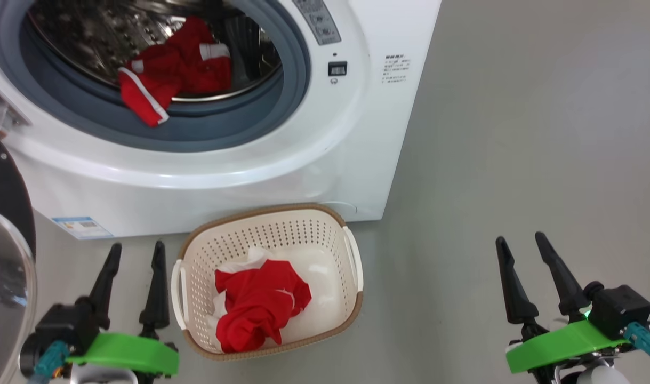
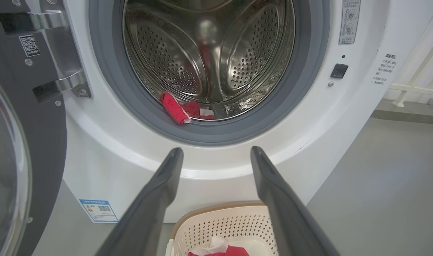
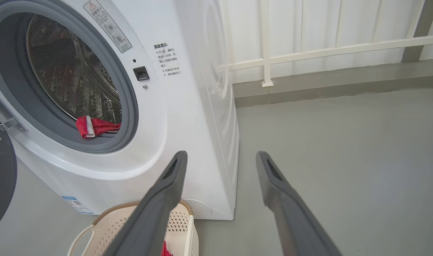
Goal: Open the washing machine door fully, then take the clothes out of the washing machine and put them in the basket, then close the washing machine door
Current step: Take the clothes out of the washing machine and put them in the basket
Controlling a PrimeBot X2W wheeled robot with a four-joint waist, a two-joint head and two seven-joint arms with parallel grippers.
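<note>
The white washing machine [image 1: 325, 149] stands with its door [image 1: 5, 266] swung open at the far left. One red garment with white trim [image 1: 175, 74] lies in the steel drum, spilling over the grey gasket [image 2: 182, 110] [image 3: 93, 127]. Another red and white garment [image 1: 258, 304] lies in the cream basket [image 1: 351, 256] on the floor before the machine. My left gripper [image 1: 137, 250] is open and empty, just left of the basket. Well to the basket's right, my right gripper [image 1: 522, 242] is open and empty over bare floor.
Grey floor [image 1: 516, 133] spreads to the right of the machine. A white railing [image 3: 308, 53] and wall run behind it. The open door's black ring and hinge [image 2: 56, 85] stand close to my left arm.
</note>
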